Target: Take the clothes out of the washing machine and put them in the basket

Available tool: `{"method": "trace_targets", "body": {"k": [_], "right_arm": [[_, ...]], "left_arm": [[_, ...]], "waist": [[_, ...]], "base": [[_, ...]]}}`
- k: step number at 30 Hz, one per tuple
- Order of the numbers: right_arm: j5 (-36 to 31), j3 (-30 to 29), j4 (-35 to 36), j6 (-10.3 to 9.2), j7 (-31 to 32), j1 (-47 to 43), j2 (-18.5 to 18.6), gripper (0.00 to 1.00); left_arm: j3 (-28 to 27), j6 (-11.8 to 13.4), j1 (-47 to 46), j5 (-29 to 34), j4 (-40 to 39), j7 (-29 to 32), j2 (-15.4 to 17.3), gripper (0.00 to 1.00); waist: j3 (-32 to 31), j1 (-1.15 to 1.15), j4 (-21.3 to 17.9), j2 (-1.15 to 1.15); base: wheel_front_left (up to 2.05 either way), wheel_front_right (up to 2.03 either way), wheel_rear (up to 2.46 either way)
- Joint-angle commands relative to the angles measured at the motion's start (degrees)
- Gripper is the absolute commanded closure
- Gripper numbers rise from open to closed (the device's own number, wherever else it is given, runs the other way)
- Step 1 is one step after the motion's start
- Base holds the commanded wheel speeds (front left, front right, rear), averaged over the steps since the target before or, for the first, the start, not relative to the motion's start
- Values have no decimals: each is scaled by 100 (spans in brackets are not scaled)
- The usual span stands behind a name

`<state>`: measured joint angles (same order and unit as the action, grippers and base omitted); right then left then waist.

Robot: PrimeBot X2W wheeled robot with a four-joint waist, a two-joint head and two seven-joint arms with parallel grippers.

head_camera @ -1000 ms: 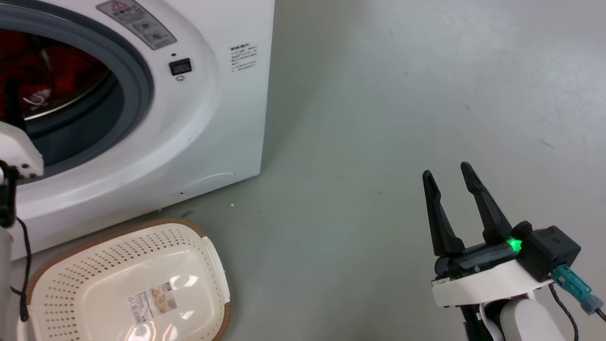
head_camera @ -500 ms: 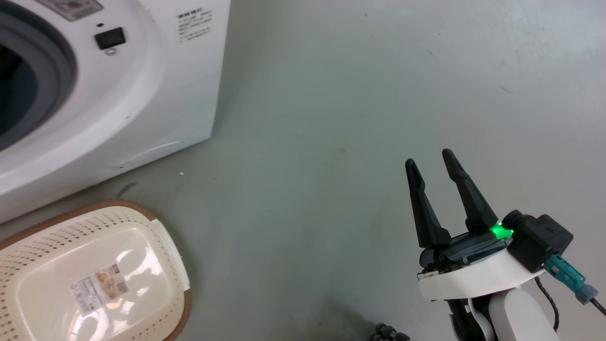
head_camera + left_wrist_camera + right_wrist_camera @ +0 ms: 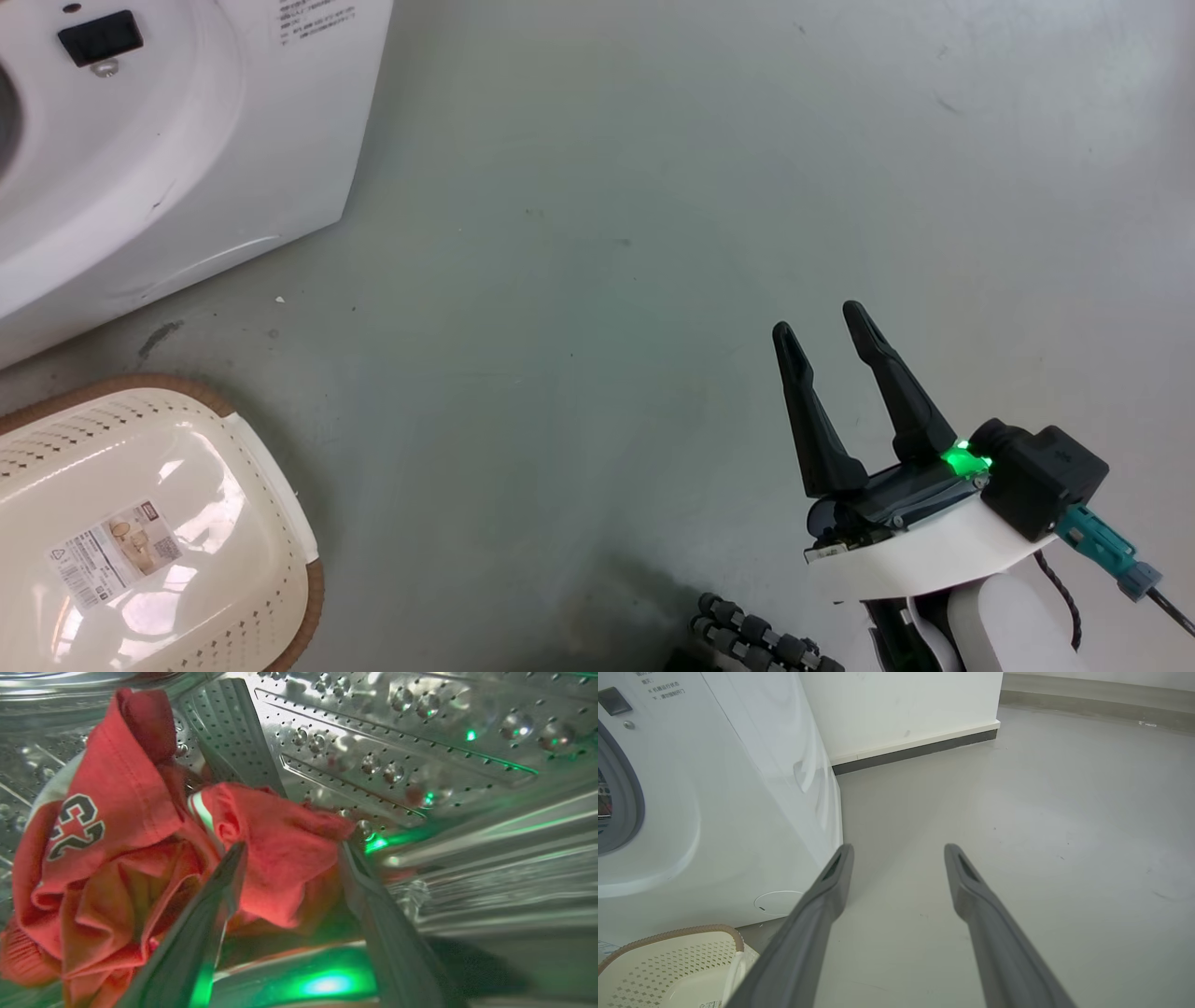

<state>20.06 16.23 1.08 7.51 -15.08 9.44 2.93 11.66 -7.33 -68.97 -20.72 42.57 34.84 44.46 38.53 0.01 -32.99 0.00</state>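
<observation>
1. The left gripper (image 3: 289,854) is inside the drum (image 3: 420,742). Its fingers are spread wide on either side of a fold of the red clothes (image 3: 117,826) and have not closed on it, so nothing is held yet
2. The right gripper (image 3: 817,319) hangs over the bare floor (image 3: 607,187), fingers apart and empty, well apart from the washing machine (image 3: 187,140) and the basket (image 3: 93,429)
3. The clothes lie bunched against the drum's perforated steel wall, with a piece bearing a white-edged number on top; how many pieces there are I cannot tell
4. The task looks barely begun: the part of the basket in view holds nothing, and the paper label (image 3: 112,551) on its bottom lies uncovered. Gripping, pulling out through the porthole, carrying over and dropping are all left to do
5. The left wrist view gives the clothes and the inside of the drum. The head view gives the basket's bare bottom on the floor, near the machine's lower front edge. The right wrist view adds the dark skirting (image 3: 915,751) behind and the basket's brown rim just before the machine's front
</observation>
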Motion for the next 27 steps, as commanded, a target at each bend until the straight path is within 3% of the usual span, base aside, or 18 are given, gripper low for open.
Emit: {"method": "trace_targets", "body": {"k": [1,10,21,22,23,24,27], "right_arm": [[40,8,35,-4,-11,-15,-10,0],[87,95,97,-4,-11,-140,-9,0],[158,160,165,-4,-11,-134,-9,0],[166,161,171,-4,-11,-126,-9,0],[172,158,178,-4,-11,-123,-9,0],[174,153,184,-4,-11,-125,-9,0],[187,132,193,-4,-11,-143,-9,0]], "left_arm": [[72,-8,-158,-11,-47,192,42,0],[495,-13,-369,46,-87,1271,176,0],[603,156,-236,33,-90,1183,-14,0],[593,187,-219,-6,-36,1213,-55,31],[604,188,-211,-18,-2,1224,-85,80],[593,245,-231,-1,-6,1135,-87,100],[591,356,-284,83,9,936,-18,100]], "waist": [[43,-1,5,0],[137,-1,15,0],[277,-1,12,0],[285,-1,13,0],[292,-1,15,0],[302,-1,15,0],[310,-1,10,0]], "base": [[0,0,0],[0,0,0],[0,0,0],[0,0,0],[0,0,0],[0,0,0],[0,0,0]]}}
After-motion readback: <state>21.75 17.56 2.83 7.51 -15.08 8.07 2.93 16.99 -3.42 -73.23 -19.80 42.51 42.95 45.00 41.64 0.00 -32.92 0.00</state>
